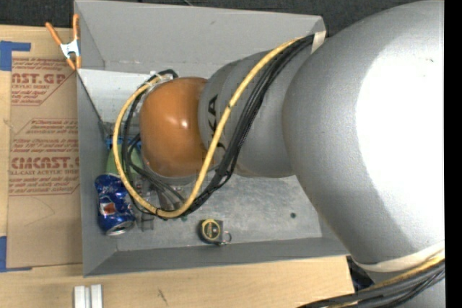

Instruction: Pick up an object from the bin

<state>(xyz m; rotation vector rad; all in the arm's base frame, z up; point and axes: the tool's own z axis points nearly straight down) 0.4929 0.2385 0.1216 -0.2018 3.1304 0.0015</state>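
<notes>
1. Blue crushed can (pixel 113 205): it lies on the bin floor just beside the gripper (pixel 148 204), on the side away from the arm, close to the corner of the bin. It is the nearest thing to the gripper, so I take it for the likeliest pick, though nothing proves that.
2. From where I stand the gripper sits low in the bin under the orange cover (pixel 173 126) on the wrist. I cannot tell whether it is open or closed, and I see nothing held in it.
3. A loop of yellow and black cables (pixel 167 213) hangs round the cover and sags down near the can.
4. A small round brass-coloured thing (pixel 210 230) lies on the floor near the gripper, a little toward the arm's side and apart from the can.
5. A bit of green (pixel 112 144) peeps out beyond the cables; what it is I cannot say.
6. The grey bin (pixel 188 29) is largely covered by the big silver arm (pixel 361 126).
7. Progress, as I judge it: the reach down looks done, but the can rests on the floor, so the grip and the lift are left.
</notes>
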